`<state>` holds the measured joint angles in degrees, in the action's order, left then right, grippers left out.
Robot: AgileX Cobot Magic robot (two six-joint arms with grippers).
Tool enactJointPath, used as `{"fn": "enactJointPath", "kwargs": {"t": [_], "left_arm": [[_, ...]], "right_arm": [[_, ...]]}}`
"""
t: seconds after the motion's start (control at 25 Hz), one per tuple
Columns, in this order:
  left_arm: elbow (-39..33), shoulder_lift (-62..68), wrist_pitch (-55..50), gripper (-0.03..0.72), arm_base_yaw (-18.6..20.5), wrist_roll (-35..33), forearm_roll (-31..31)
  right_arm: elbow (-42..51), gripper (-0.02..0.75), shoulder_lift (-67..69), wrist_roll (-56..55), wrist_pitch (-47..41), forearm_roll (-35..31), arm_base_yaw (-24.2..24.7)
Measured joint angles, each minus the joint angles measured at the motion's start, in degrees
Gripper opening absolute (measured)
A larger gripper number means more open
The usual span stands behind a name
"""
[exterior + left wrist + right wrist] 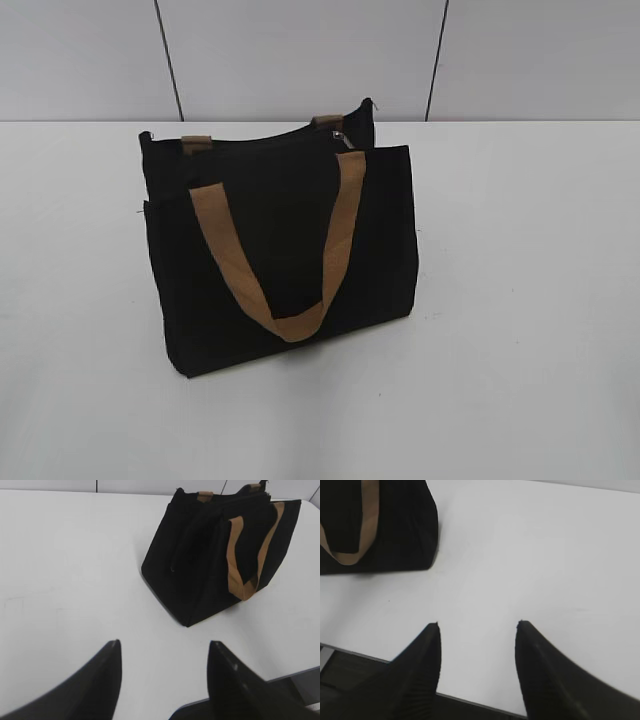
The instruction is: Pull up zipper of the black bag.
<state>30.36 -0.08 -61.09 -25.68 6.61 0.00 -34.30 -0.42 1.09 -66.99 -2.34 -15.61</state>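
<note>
The black bag (200, 570) is standing upright on the white table (75, 570), its tan handle (240, 565) hanging down the front. The left gripper (165, 647) is hovering well apart from it, fingers (100, 680) partly open.

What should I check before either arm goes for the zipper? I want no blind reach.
1. Black bag standing upright on the table: ok.
2. Zipper pull visible, at the right end of the bag's top edge: ok.
3. Front handle hanging down the front, clear of the top edge: ok.
4. Left gripper open, holding nothing, short of the bag: ok.
5. Right gripper open, holding nothing, bag off to its left: ok.
6. Whether the zip line is open or closed: cannot tell.
</note>
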Motion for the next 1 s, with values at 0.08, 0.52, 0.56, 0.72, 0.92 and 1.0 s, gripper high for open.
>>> {"fn": "enactJointPath", "kwargs": {"t": [0.08,0.52,0.56,0.72,0.92,1.0], "left_arm": [[-0.1,-0.2,0.1,0.414,0.0,0.1,0.0],[-0.1,-0.4,0.3,0.414,0.0,0.1,0.8],[-0.1,-0.4,0.3,0.414,0.0,0.1,0.8],[-0.1,-0.4,0.3,0.414,0.0,0.1,1.0],[-0.1,-0.4,0.3,0.414,0.0,0.1,1.0],[-0.1,-0.4,0.3,0.414,0.0,0.1,1.0]], "right_arm": [[2.1,0.381,0.0,-0.2,0.6,0.5,0.0],[6.4,0.381,0.0,-0.3,3.6,1.8,0.0],[6.4,0.381,0.0,-0.3,3.6,1.9,0.0],[6.4,0.381,0.0,-0.3,3.6,1.9,0.0],[6.4,0.381,0.0,-0.3,3.6,1.9,0.0],[6.4,0.381,0.0,-0.3,3.6,1.8,0.0]]}}
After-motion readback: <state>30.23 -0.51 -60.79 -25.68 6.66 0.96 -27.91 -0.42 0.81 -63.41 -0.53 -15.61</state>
